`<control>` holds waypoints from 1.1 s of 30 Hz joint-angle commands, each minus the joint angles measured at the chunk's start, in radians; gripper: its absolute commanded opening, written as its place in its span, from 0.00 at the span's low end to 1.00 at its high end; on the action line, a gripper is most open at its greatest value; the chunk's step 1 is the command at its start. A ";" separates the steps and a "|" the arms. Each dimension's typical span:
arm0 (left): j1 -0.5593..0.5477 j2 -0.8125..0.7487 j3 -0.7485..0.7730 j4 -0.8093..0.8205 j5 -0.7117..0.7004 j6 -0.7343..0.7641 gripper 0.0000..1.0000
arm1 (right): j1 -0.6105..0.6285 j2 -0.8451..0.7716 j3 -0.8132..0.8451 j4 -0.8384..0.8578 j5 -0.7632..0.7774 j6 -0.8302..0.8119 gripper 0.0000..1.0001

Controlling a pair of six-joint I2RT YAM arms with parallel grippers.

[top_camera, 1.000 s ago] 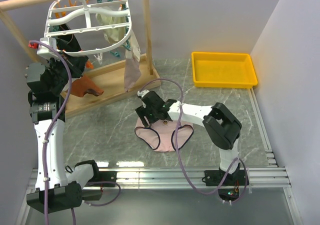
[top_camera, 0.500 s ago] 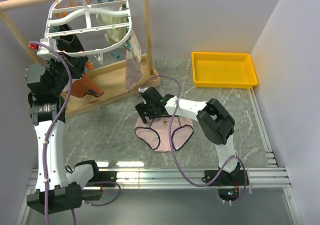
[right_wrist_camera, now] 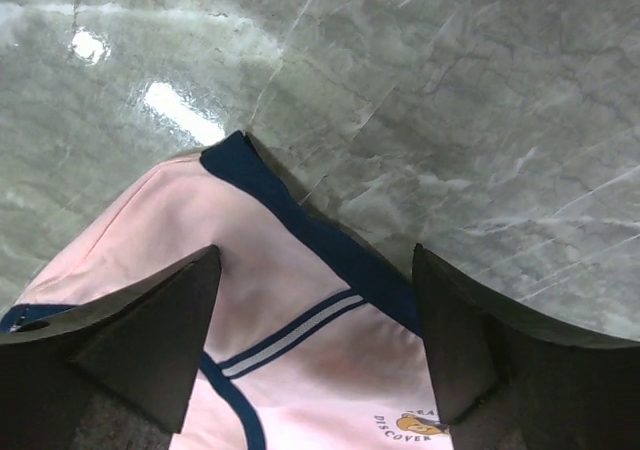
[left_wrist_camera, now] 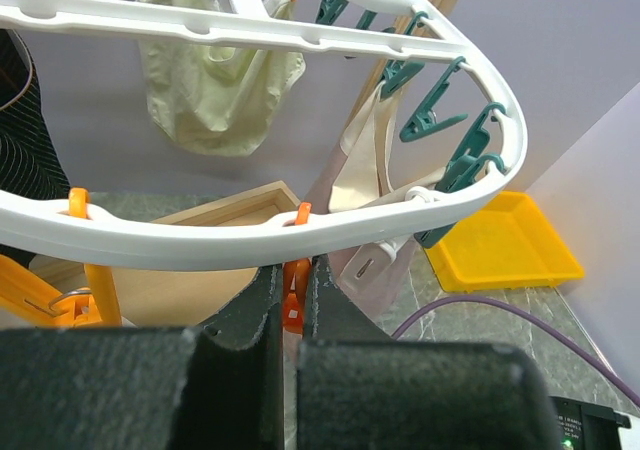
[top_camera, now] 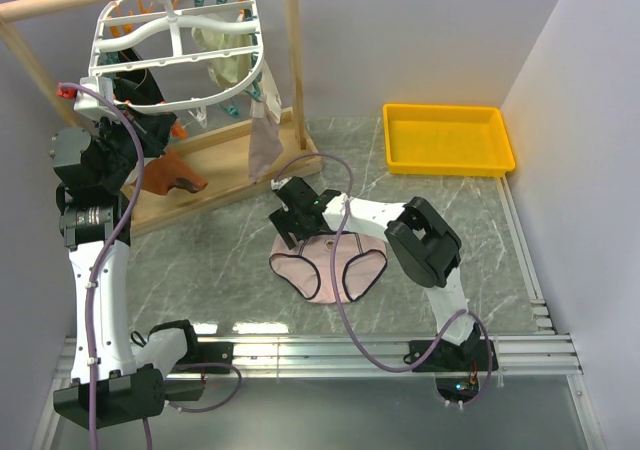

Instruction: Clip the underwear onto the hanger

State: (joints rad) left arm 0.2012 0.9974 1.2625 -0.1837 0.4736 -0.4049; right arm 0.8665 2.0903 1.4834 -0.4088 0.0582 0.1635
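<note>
**A:** Where does it all sit, biggest first?

**B:** The marble table [top_camera: 200,260] carries everything. The hanger [top_camera: 180,60] hangs at the far left. The underwear [top_camera: 325,270] lies flat on the table, well apart from the hanger.

**A:** And the arms?

**B:** The right gripper [right_wrist_camera: 310,370] is spread wide over a navy-trimmed corner of the underwear, one finger on either side, holding nothing. The left gripper [left_wrist_camera: 290,280] is up under the hanger's rim, its jaws nearly together with an orange clothespin [left_wrist_camera: 293,310] pinched between them.

**A:** So which step is this?

**B:** The pickup, I'd judge. Next the right arm should drop, close on that trimmed edge, and carry it up to the peg the left arm holds.
</note>
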 commanded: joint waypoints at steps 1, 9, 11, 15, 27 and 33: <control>-0.002 -0.017 -0.002 0.032 0.005 0.017 0.01 | 0.037 0.051 -0.049 -0.052 -0.002 -0.013 0.81; -0.002 -0.017 -0.005 0.032 0.008 0.008 0.00 | 0.085 0.060 -0.118 -0.005 0.032 -0.067 0.38; -0.002 -0.014 0.000 0.026 0.007 0.009 0.00 | 0.085 0.054 -0.111 0.004 0.025 -0.078 0.23; -0.003 -0.014 0.000 0.021 0.011 0.006 0.01 | 0.081 0.030 -0.088 0.045 0.008 -0.114 0.00; -0.002 -0.023 0.006 -0.010 0.048 0.018 0.00 | 0.078 -0.262 -0.052 0.317 -0.118 -0.410 0.00; -0.003 -0.036 -0.002 -0.020 0.076 0.026 0.00 | 0.077 -0.291 0.069 0.251 -0.326 -0.522 0.00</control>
State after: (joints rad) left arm 0.2016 0.9890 1.2625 -0.1967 0.4942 -0.4042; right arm 0.9485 1.8378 1.4727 -0.1722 -0.1257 -0.2642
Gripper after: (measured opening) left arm 0.062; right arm 0.013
